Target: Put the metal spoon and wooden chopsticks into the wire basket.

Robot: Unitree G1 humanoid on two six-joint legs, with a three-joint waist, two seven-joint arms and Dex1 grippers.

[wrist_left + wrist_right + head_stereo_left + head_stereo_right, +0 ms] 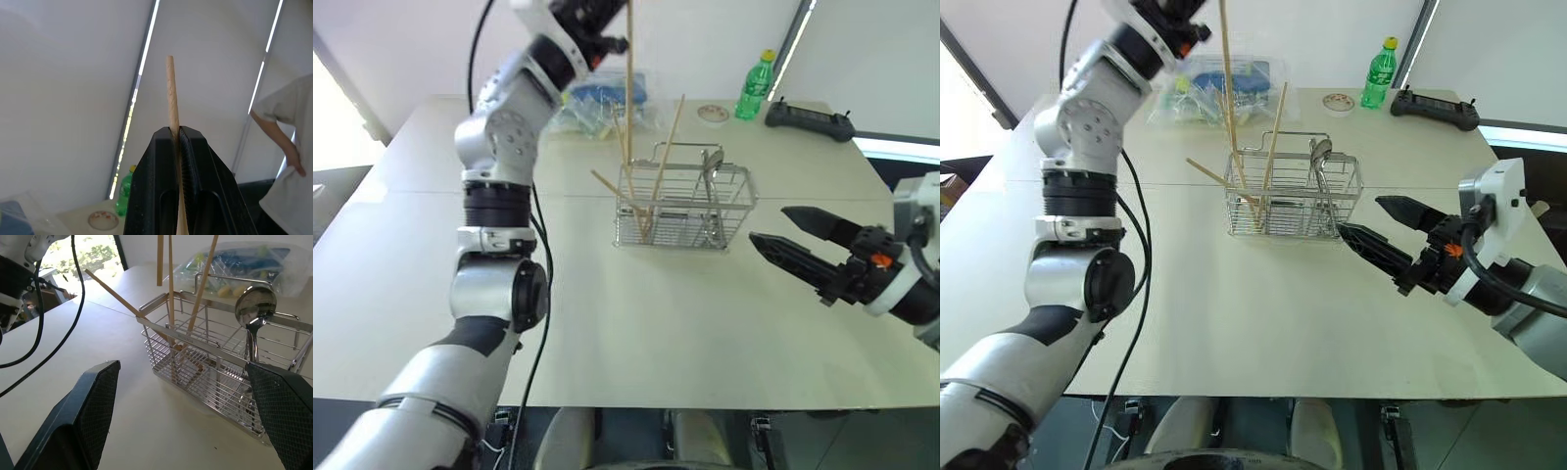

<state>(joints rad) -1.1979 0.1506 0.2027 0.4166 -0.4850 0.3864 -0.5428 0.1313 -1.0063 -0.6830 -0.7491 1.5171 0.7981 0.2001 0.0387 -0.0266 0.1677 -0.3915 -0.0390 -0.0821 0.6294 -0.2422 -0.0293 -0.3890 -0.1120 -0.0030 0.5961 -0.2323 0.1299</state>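
Four wooden chopsticks [663, 164] on show from the head camera: three stand or lean in the left end of the wire basket [683, 207], one of them poking out low to the left, and the fourth hangs upright above them, pinched at its upper part by the left hand [607, 39], raised high over the bench [636, 323]. The metal spoon [1318, 166] stands in the basket's right end, bowl up. Right hand [801, 243] hovers just right of the basket, fingers spread, pointing at it. Behind the basket lie a clear plastic bag [607, 103], a green bottle [755, 86], a roll of tape [712, 114] and a black controller [808, 117].

Left wrist view: the black fingers [156, 186] are squeezed together on that chopstick, its end rising past the fingertips. A person [286, 161] in a white shirt stands at the side; the bottle and tape sit low in the background.

Right wrist view: both fingers [88, 416] wide apart, nothing between them. Straight ahead is the basket, spoon bowl above the rim, sticks in the far compartment, the held one's lower end hanging just above the rim.
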